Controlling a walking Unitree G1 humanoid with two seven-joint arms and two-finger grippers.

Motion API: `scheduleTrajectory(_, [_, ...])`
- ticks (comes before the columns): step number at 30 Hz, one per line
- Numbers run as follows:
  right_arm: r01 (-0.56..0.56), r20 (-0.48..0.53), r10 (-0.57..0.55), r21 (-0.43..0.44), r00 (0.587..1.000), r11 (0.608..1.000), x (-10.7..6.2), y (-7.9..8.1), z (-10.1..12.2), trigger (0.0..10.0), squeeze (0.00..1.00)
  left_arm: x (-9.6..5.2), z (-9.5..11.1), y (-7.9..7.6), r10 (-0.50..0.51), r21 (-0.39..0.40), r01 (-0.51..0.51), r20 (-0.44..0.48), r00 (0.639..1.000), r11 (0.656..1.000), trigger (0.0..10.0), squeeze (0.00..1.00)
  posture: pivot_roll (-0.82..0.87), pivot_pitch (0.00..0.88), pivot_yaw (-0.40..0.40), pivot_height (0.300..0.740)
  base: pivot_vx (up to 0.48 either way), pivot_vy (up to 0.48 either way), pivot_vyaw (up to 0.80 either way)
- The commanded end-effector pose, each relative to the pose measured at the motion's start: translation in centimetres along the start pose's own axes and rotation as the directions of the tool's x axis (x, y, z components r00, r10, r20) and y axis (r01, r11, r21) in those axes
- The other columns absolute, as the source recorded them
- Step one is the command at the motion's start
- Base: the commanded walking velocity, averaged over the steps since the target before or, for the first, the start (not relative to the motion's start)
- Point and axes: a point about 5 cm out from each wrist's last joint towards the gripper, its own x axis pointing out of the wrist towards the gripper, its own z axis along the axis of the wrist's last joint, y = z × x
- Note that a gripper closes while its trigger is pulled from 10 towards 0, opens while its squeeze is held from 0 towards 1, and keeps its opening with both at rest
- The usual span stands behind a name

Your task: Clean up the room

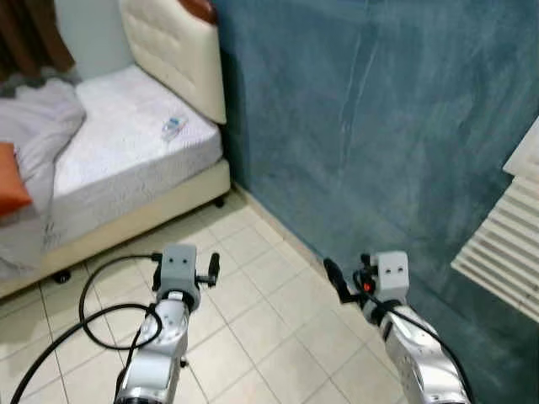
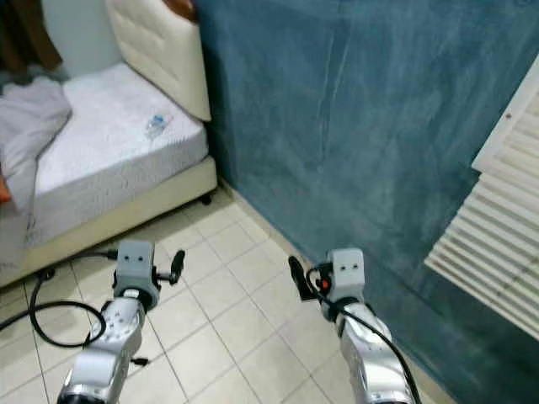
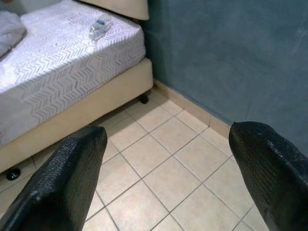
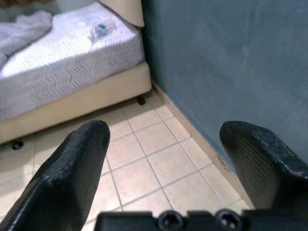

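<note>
A clear plastic bottle (image 1: pixel 173 127) with a blue label lies on the white mattress (image 1: pixel 118 143) of the bed, near the cream headboard (image 1: pixel 181 50). A crumpled grey blanket (image 1: pixel 38 118) and an orange cushion (image 1: pixel 10 181) lie further left on the bed. My left gripper (image 1: pixel 185 271) hangs open over the tiled floor, well short of the bed, with nothing between its fingers (image 3: pixel 67 183). My right gripper (image 1: pixel 349 278) is also open and empty, close to the blue wall (image 1: pixel 379 126). Both wrist views look toward the bottle (image 4: pixel 100 29).
A black cable (image 1: pixel 93 311) loops over the beige floor tiles by my left arm. A white louvred panel (image 1: pixel 505 244) juts out at the right. The bed frame stands on small castors (image 3: pixel 143 99). A brown curtain (image 1: pixel 29 34) hangs behind the bed.
</note>
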Motion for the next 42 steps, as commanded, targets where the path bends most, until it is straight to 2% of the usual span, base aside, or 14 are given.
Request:
scheduleTrajectory(1, [0.004, 0.011, -0.004, 0.001, 1.0, 1.0, 0.0, -0.2, 0.3, 10.0, 0.0, 0.1, 0.4, 0.2, 0.006, -0.008, -0.006, 0.015, 1.0, 1.0, 10.0, 0.0, 0.02, 0.049, -0.012, 0.74, 0.48, 0.0, 0.45])
scheduleTrajectory(5, [0.043, 0.003, -0.043, -0.013, 0.999, 0.999, 0.1, -0.7, 0.2, 10.0, 0.0, 0.2, 0.4, 0.2, 0.008, -0.028, -0.007, 0.012, 1.0, 1.0, 10.0, 0.0, 0.02, 0.05, -0.013, 0.74, 0.48, 0.0, 0.11])
scheduleTrajectory(6, [0.069, 0.05, -0.069, 0.0, 0.996, 0.998, 0.0, -1.2, 0.8, 10.0, 0.0, 0.1, 0.6, 0.3, 0.005, -0.047, -0.003, 0.036, 0.999, 0.999, 10.0, 0.0, 0.02, 0.052, -0.013, 0.74, 0.48, 0.0, 0.65])
scheduleTrajectory(9, [0.086, 0.085, -0.087, 0.011, 0.993, 0.996, -0.1, -1.5, 1.3, 10.0, 0.0, 0.1, 0.7, 0.3, 0.004, -0.06, 0.0, 0.053, 0.999, 0.998, 10.0, 0.0, 0.02, 0.052, -0.013, 0.74, 0.48, 0.0, 0.65])
scheduleTrajectory(10, [0.095, 0.14, -0.093, -0.011, 0.986, 0.995, -0.2, -1.7, 2.1, 10.0, 0.0, 0.1, 1.3, 0.6, 0.018, -0.085, -0.01, 0.091, 0.996, 0.996, 10.0, 0.0, 0.02, 0.053, -0.014, 0.74, 0.48, 0.0, 0.62])
scheduleTrajectory(13, [0.089, 0.182, -0.081, -0.037, 0.98, 0.995, -0.3, -1.8, 2.7, 10.0, 0.0, 0.1, 2.1, 0.8, 0.032, -0.109, -0.017, 0.141, 0.989, 0.994, 10.0, 0.0, 0.02, 0.053, -0.016, 0.74, 0.48, 0.0, 0.59])
scheduleTrajectory(22, [0.06, 0.128, -0.056, -0.032, 0.99, 0.998, -0.1, -1.3, 1.8, 10.0, 0.0, 0.3, 2.3, 0.2, -0.012, -0.073, 0.022, 0.136, 0.991, 0.997, 10.0, 0.0, 0.02, 0.044, -0.013, 0.74, 0.48, 0.0, 0.56])
scheduleTrajectory(38, [0.068, 0.085, -0.065, -0.041, 0.994, 0.997, 0.3, -1.3, 0.8, 10.0, 0.0, 0.6, 2.2, 0.3, -0.025, -0.052, 0.032, 0.124, 0.992, 0.998, 10.0, 0.0, 0.03, 0.028, -0.007, 0.74, 0.48, 0.0, 0.0])
scheduleTrajectory(42, [0.063, 0.088, -0.061, -0.026, 0.994, 0.998, 0.3, -1.1, 0.6, 10.0, 0.0, 0.7, 2.2, 0.4, -0.027, -0.044, 0.033, 0.122, 0.992, 0.998, 10.0, 0.0, 0.03, 0.035, -0.008, 0.74, 0.48, 0.0, 0.59])
